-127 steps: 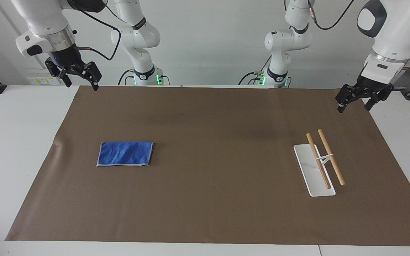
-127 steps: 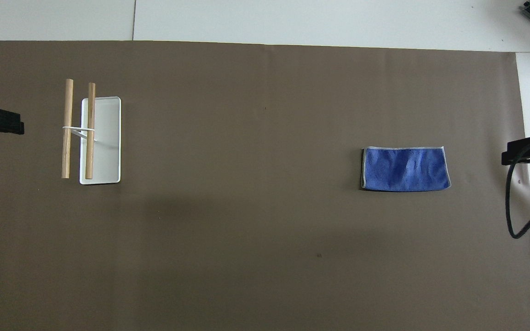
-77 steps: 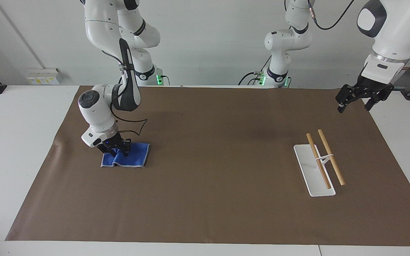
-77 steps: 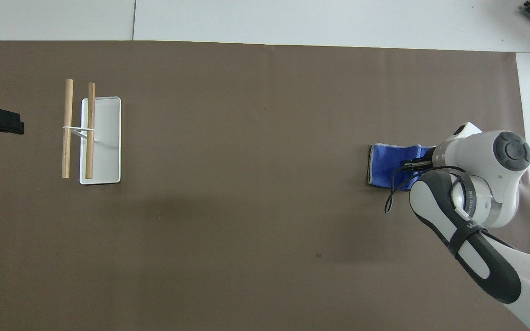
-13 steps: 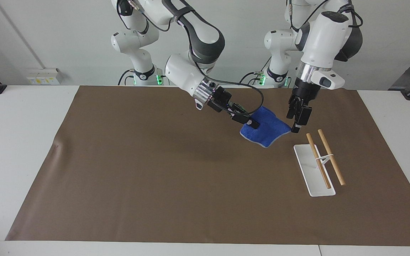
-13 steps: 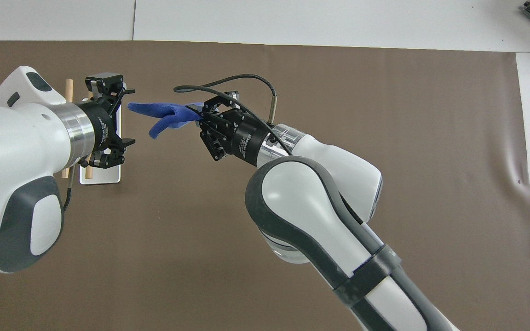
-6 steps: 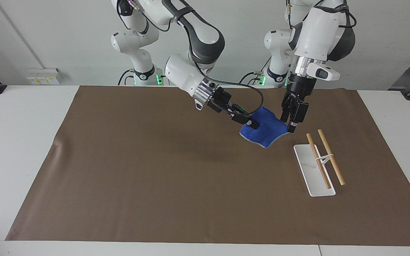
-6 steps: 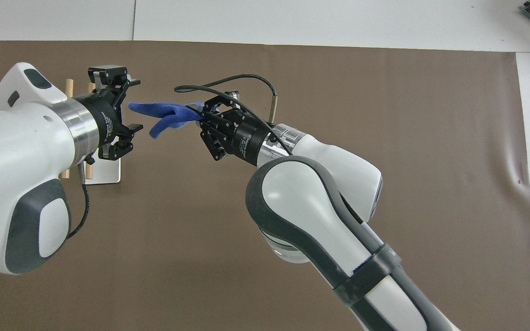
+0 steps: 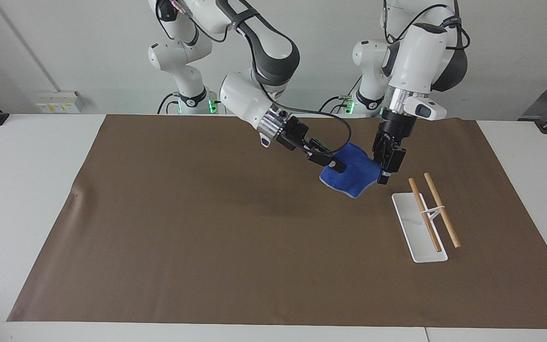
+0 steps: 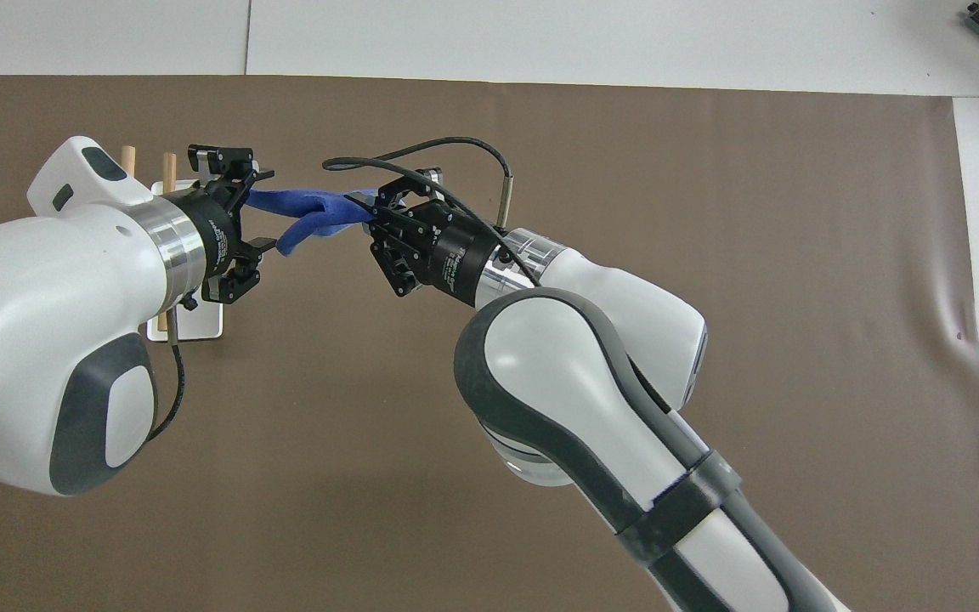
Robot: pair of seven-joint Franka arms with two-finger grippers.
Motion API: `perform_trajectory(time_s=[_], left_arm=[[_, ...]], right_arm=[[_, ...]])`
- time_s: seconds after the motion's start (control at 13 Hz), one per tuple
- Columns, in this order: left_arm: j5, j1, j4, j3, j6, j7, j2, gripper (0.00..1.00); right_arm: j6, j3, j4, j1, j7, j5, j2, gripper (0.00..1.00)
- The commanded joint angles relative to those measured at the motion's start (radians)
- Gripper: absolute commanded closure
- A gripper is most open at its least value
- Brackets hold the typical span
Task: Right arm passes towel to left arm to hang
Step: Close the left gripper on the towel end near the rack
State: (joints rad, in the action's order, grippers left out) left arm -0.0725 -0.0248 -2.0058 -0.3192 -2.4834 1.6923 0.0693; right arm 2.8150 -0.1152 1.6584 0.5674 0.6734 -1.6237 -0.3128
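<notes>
The blue towel [image 9: 355, 172] hangs in the air over the brown mat, beside the rack. My right gripper [image 9: 336, 166], at the end of the cabled right arm [image 9: 249, 102], is shut on one end of it. The left arm [image 9: 418, 52] comes down from above. Its left gripper [image 9: 383, 175] is at the towel's other end. In the overhead view the left gripper [image 10: 264, 211] has one finger on each side of the towel [image 10: 311, 212], still apart. The right gripper [image 10: 366, 208] pinches the cloth there.
A rack with a white base [image 9: 418, 232] and two wooden rods [image 9: 439, 209] stands toward the left arm's end of the table. In the overhead view the left arm covers most of it. A brown mat [image 9: 207, 228] covers the table.
The left gripper has moved in from beside the rack to the towel's free end, and its fingers have narrowed around it. The right gripper has lifted the towel off the mat and brought it toward the rack.
</notes>
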Motion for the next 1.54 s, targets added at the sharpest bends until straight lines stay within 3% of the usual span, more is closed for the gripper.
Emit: perform_trajectory(time_s=[0.0,0.23,0.77,1.0,1.31,1.38,1.46], left_arm=[[-0.021,-0.015,-0.010,0.009,-0.023,-0.003,0.011,0.28],[-0.023,-0.015,0.019,0.009,-0.022,0.004,-0.005,0.35],[-0.023,-0.012,0.041,0.008,-0.015,-0.002,-0.020,0.87],[-0.023,-0.007,0.038,0.011,-0.011,-0.008,-0.020,0.98],[-0.023,-0.006,0.032,0.009,-0.003,-0.010,-0.017,1.00],[-0.023,-0.006,0.032,0.011,-0.002,-0.019,-0.016,1.00],[-0.023,-0.004,0.032,0.011,-0.002,-0.043,-0.017,1.00]], right_arm=[[-0.011,-0.006,-0.016,-0.015,-0.018,0.016,-0.012,1.00],[-0.011,-0.006,-0.017,-0.015,-0.020,0.016,-0.012,1.00],[-0.012,-0.006,-0.017,-0.021,-0.020,0.016,-0.012,1.00],[-0.012,-0.006,-0.019,-0.023,-0.020,0.018,-0.012,1.00],[-0.012,-0.006,-0.019,-0.024,-0.020,0.018,-0.012,1.00],[-0.012,-0.004,-0.019,-0.024,-0.021,0.021,-0.012,0.81],[-0.008,-0.003,-0.016,-0.027,-0.029,0.030,-0.009,0.34]])
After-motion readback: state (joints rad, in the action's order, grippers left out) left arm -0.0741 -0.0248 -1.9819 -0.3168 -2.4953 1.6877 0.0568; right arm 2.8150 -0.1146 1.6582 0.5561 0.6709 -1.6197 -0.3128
